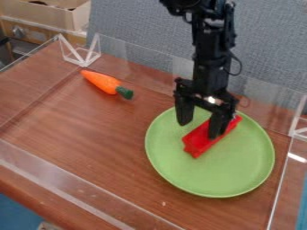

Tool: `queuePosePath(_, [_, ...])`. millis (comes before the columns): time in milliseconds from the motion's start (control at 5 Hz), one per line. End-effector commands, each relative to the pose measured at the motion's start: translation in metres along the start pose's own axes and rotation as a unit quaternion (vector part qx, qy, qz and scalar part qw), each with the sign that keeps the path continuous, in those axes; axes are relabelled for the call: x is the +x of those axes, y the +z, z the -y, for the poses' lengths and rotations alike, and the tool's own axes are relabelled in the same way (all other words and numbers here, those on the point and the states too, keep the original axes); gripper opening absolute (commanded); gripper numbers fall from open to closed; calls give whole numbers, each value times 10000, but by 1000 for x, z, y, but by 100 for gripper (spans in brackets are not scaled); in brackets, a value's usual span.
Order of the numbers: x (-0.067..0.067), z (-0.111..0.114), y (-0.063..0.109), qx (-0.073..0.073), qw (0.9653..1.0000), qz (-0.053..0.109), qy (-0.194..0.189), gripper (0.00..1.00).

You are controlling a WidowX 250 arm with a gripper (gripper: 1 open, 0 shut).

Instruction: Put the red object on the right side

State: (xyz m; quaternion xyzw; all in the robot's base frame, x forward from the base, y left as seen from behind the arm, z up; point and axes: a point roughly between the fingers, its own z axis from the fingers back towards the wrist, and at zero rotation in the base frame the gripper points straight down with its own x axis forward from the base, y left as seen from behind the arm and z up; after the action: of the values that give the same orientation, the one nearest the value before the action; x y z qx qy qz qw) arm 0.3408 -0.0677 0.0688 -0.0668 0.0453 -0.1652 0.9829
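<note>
The red object (211, 134) is a bright red bar lying tilted on the green plate (213, 166) at the right of the table. My gripper (200, 115) hangs straight above it, open, with a dark finger on each side of the bar's upper half. The fingers (182, 110) do not press the bar. Part of the bar's far end is hidden behind the right finger.
An orange carrot toy (103, 84) with a dark green tip lies at the back left of the wooden table (72, 126). Clear plastic walls (282, 193) ring the table. Cardboard boxes (54, 18) stand behind the left corner.
</note>
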Motion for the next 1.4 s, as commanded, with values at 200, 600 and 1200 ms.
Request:
queuePosePath(200, [-14,-3,97,482,9945,903,200,100])
queuePosePath(600, [-31,21,85,599,9946,812,253,100])
queuePosePath(1200, [-32,23,81,694,9952,664,200,100])
